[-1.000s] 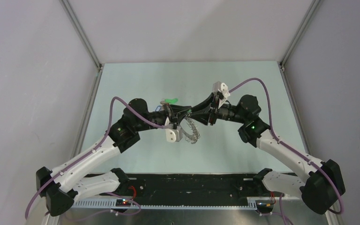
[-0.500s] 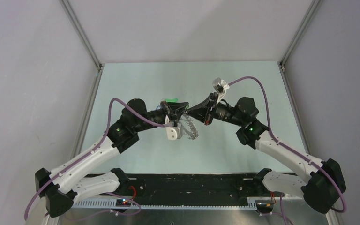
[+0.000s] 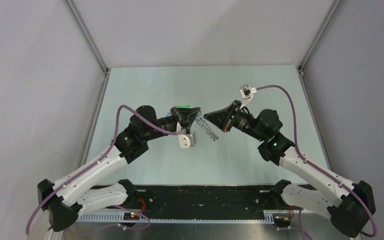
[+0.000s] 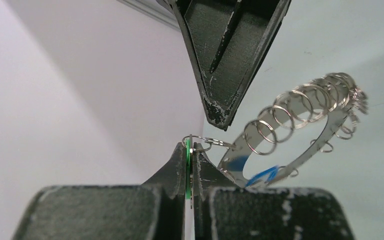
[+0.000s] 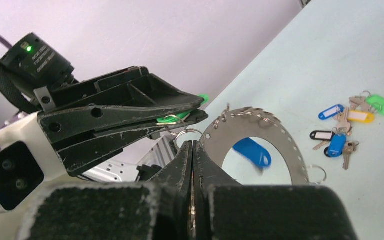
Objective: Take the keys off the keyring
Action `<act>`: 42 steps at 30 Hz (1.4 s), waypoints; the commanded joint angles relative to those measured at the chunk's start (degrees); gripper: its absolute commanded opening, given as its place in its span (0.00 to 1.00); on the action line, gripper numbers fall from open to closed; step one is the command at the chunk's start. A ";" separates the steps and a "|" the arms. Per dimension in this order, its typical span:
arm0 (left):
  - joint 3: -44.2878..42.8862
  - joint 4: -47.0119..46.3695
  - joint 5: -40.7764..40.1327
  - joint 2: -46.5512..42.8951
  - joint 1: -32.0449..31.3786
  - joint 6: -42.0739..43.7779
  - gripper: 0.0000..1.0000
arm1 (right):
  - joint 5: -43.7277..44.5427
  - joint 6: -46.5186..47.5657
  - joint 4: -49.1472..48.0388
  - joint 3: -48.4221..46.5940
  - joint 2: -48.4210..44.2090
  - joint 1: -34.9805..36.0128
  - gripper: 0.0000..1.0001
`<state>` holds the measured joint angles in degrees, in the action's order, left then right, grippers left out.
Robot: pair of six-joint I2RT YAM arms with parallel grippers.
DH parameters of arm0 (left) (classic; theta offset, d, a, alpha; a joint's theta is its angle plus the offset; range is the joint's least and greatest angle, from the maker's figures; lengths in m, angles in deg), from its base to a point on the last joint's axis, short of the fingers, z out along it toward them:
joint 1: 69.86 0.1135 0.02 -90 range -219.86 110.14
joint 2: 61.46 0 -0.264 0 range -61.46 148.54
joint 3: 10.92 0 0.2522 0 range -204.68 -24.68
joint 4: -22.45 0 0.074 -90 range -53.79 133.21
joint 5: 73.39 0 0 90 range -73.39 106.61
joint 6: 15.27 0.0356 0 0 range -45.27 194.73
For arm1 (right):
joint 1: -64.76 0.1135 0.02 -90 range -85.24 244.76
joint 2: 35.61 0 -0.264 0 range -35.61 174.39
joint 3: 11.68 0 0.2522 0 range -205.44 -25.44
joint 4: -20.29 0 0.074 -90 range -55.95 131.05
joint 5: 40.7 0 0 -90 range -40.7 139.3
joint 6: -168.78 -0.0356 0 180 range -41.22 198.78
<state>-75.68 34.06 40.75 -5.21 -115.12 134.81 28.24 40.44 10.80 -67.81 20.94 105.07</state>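
From above, both arms reach in over the pale green desk (image 3: 150,90) and their tips nearly meet in mid-air at its centre. The left hand (image 3: 195,115) points right and the right hand (image 3: 206,116) points left. The keyring (image 3: 209,131) hangs between and just below the two tips, off the desk, slanting down towards the right arm. A green tag (image 3: 182,106) pokes out at the far side of the left hand. In the left wrist view, that hand's two fingers are clenched on the green tag, which stands edge-on between them. A small split ring (image 4: 200,142) at the tag's top links it to the keyring, which proves to be a flat, perforated metal band strung with many small wire rings. It tilts up and away to the right. The right hand comes down from above as a dark wedge, its tip just over the small split ring; contact cannot be told here. In the right wrist view, the right hand's fingers are pressed tightly together, with the small ring just beyond their tips. Whether they pinch it I cannot tell. The left hand enters from the left, gripping the tag, with the band beside both tips. A blue tag (image 5: 254,152) shows through the band's opening, and a heap of colour-tagged keys (image 5: 347,125) lies on the desk well to the right.
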 commanded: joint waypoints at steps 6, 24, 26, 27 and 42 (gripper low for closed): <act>-0.46 -2.51 0.84 -1.20 -0.16 0.84 0.00 | 3.45 2.62 1.04 -0.26 -0.61 1.60 0.11; -0.17 -2.50 2.70 -1.86 -0.18 0.93 0.00 | 6.67 17.16 -0.23 -0.54 -1.60 5.01 0.33; -0.22 -2.47 2.76 -1.99 -0.17 0.97 0.00 | 6.47 18.03 -0.05 -0.60 -1.58 4.99 0.34; -0.17 -2.50 2.80 -2.06 -0.18 0.96 0.00 | 6.60 18.30 0.24 -0.72 -1.61 4.98 0.34; 0.02 -2.48 3.42 -2.13 -0.20 1.14 0.00 | 3.86 21.23 4.82 -3.55 -3.87 -0.31 0.35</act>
<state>-75.66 35.06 42.70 -5.65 -115.12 134.83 33.72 60.50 16.18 -68.81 17.38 105.75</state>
